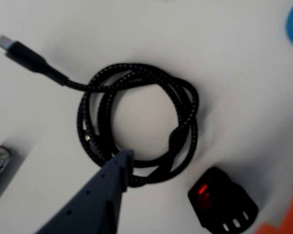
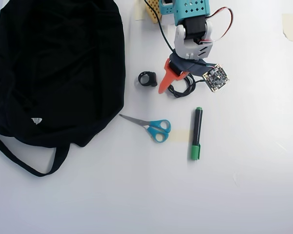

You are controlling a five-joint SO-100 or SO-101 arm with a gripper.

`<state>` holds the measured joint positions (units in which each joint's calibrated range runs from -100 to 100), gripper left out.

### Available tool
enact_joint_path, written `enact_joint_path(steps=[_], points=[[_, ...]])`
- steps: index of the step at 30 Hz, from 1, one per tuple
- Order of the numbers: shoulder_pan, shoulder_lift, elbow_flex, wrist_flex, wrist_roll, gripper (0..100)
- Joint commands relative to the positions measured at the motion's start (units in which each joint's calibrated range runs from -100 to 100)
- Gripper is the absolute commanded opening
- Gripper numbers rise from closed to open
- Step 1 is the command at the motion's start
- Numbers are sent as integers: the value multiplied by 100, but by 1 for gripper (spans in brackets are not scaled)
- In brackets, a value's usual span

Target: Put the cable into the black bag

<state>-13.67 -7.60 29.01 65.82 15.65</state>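
Note:
The cable [image 1: 136, 122] is a thin black braided cord in a loose coil on the white table, with a straight tail ending in a small plug [image 1: 5, 43] at the upper left of the wrist view. My gripper [image 1: 212, 165] hangs over it, open and empty. The blue-grey finger [image 1: 105, 190] has its tip over the coil's near edge, and the orange finger [image 1: 290, 209] stands far off at the right edge. In the overhead view the cable [image 2: 185, 89] peeks out under the gripper [image 2: 173, 87]. The black bag [image 2: 53, 68] lies at the left, apart from both.
A small thick black ring [image 1: 222, 200] with a red glow lies between the fingers; it also shows in the overhead view [image 2: 147, 78]. Blue-handled scissors [image 2: 156, 127] and a green marker [image 2: 197, 134] lie below the gripper. The bag's strap [image 2: 24, 158] trails out at lower left.

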Motion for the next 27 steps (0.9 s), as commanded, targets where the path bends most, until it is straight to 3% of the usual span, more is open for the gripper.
enact_joint_path(steps=[1, 27], points=[[13, 121, -62, -114, 29, 42], [28, 1291, -134, -863, 29, 42]])
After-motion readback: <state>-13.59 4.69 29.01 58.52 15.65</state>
